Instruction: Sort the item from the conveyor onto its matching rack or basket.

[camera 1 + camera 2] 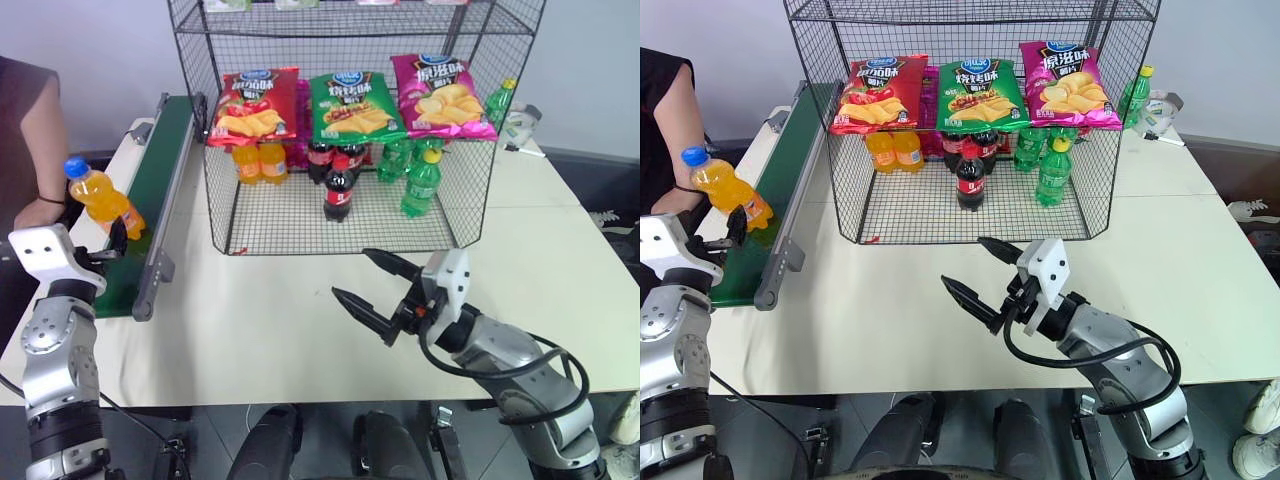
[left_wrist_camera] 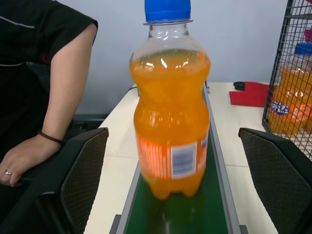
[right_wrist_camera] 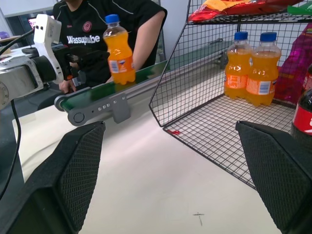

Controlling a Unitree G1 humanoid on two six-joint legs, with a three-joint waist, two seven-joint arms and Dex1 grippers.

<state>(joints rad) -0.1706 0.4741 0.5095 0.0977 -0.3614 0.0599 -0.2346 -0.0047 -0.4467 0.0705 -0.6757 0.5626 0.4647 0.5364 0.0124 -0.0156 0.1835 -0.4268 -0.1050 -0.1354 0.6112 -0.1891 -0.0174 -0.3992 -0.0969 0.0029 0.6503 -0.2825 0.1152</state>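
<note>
1. Nearest the robot, the right gripper (image 1: 373, 283) hangs over the bare white table (image 1: 300, 330), fingers spread and holding nothing; it points toward the conveyor side, with a wide stretch of table between it and the orange soda bottle (image 1: 100, 197)

2. The left gripper (image 2: 175, 146) sits at the near end of the conveyor (image 1: 160, 190), fingers fully spread, one on each side of the bottle and not touching it. In the left wrist view there is clear space between each finger pad (image 2: 83, 180) and the bottle

3. The bottle stands on the green belt, blue cap up, so its long axis runs upright, across the line of the fingers. It lies straight ahead of the left gripper, in the gap. The left arm is much the nearer one, so the pick looks like its job: a short push forward, then a squeeze on the body of the bottle

4. Beside the conveyor a person's hand (image 1: 40, 212) rests at the table edge

5. Farther back, the black wire rack (image 1: 345, 130) holds two matching orange bottles (image 1: 259, 160) at its left back corner under the red chip bag (image 1: 255, 105), the likely place for this one
</note>
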